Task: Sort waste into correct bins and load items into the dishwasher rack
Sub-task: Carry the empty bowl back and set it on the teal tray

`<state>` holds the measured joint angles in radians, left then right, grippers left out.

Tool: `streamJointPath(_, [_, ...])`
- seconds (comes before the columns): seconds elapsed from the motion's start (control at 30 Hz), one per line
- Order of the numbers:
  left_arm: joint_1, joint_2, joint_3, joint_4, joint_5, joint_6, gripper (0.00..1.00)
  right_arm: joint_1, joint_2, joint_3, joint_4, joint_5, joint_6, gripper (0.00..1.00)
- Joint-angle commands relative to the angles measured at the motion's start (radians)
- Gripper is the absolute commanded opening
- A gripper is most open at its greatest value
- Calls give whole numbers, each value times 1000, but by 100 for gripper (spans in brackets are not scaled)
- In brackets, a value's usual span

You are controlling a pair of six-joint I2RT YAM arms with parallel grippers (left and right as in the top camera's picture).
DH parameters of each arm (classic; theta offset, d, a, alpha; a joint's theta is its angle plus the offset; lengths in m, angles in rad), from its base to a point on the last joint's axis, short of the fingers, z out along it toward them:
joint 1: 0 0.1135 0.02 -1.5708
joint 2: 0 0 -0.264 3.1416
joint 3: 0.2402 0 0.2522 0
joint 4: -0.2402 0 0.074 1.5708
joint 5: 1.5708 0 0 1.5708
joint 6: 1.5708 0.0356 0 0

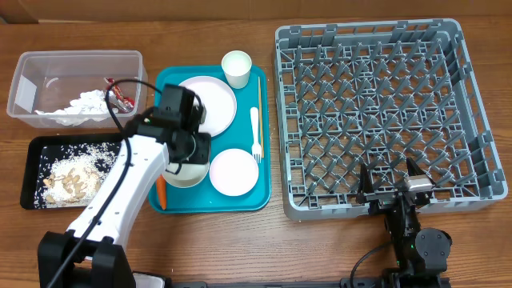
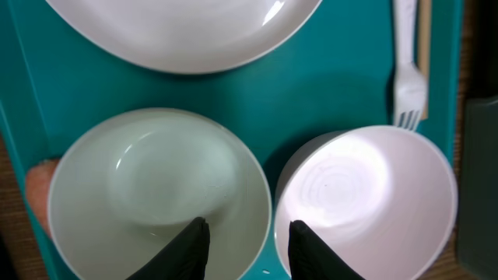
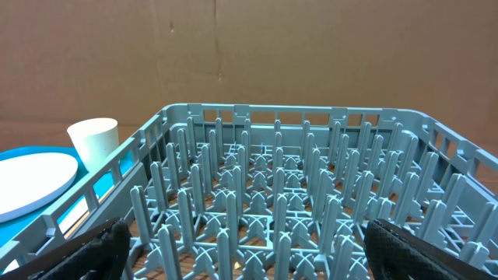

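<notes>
Clear tub (image 1: 80, 68): holds the crumpled napkin (image 1: 82, 106) and the red wrapper (image 1: 120, 94), which lie against its right end.
Black tray (image 1: 32, 172): just below the tub; holds the beige food scraps (image 1: 70, 182) with rice grains scattered around them.
Teal tray (image 1: 216, 200): carries a plate (image 1: 210, 104), a cup (image 1: 236, 68), a fork (image 1: 256, 132), chopsticks (image 1: 259, 100) beside the fork, a greenish bowl (image 2: 156, 179) and a pink bowl (image 2: 366, 194) side by side; the carrot (image 1: 161, 192) lies at its left edge.
Dishwasher rack (image 1: 368, 112): right of the teal tray; its lattice floor and upright pegs show across it.
Left gripper (image 2: 249, 233): jaws parted, one finger above the greenish bowl and the other above the pink bowl; neither visibly presses a rim.
Right gripper (image 1: 392, 188): at the rack's near edge; jaws spread wide, holding nothing.
Hard to see: from overhead the left arm covers most of the greenish bowl and part of the carrot; the left wrist view cuts off the plate and shows only a sliver of the chopsticks.
</notes>
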<state>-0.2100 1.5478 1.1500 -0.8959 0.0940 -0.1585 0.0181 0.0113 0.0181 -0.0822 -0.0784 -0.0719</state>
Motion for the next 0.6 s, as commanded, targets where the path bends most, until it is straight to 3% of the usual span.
streamJointPath(0.0, [-7,2,80,-30,54,-2,38,-5,-8,-10,5,-2,-4,100])
streamJointPath(0.2, [1,0,110,-103,25,1,36,-5,-8,-10,5,-2,-4,100])
streamJointPath(0.47, [84,-66,109,-220,0,-50,23,-5,-8,-10,5,-2,-4,100])
streamJointPath(0.57, [113,-125,109,-262,-1,-65,26,-5,-8,-10,5,-2,-4,100])
